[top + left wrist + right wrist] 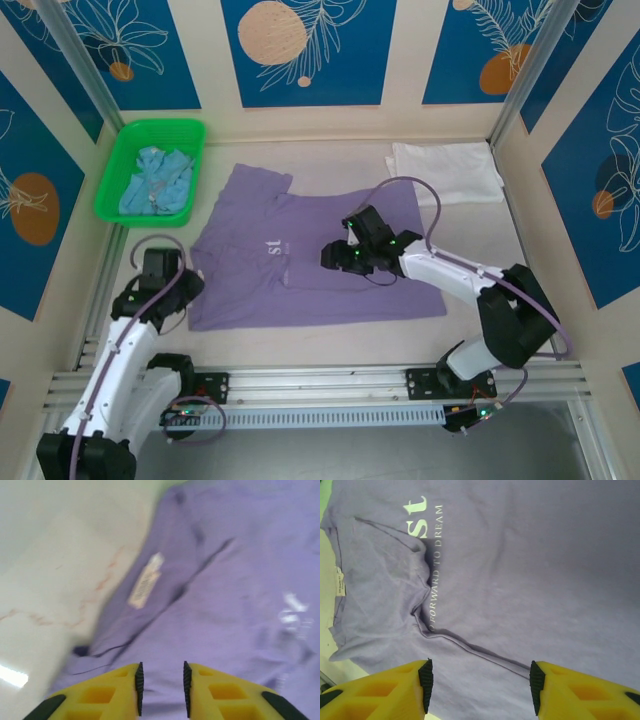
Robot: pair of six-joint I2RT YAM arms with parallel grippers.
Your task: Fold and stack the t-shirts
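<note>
The lavender t-shirt lies spread flat in the middle of the table, white lettering on its chest. My left gripper hovers at the shirt's left edge near the collar; its jaws stand a little apart with nothing between them, above purple cloth and the neck label. My right gripper is over the shirt's centre, open wide above a long crease. A folded white t-shirt lies at the back right. A crumpled light blue t-shirt sits in the basket.
The green plastic basket stands at the back left. Patterned walls close in the table on three sides. Bare table surface runs behind the purple shirt, and a metal rail lines the near edge.
</note>
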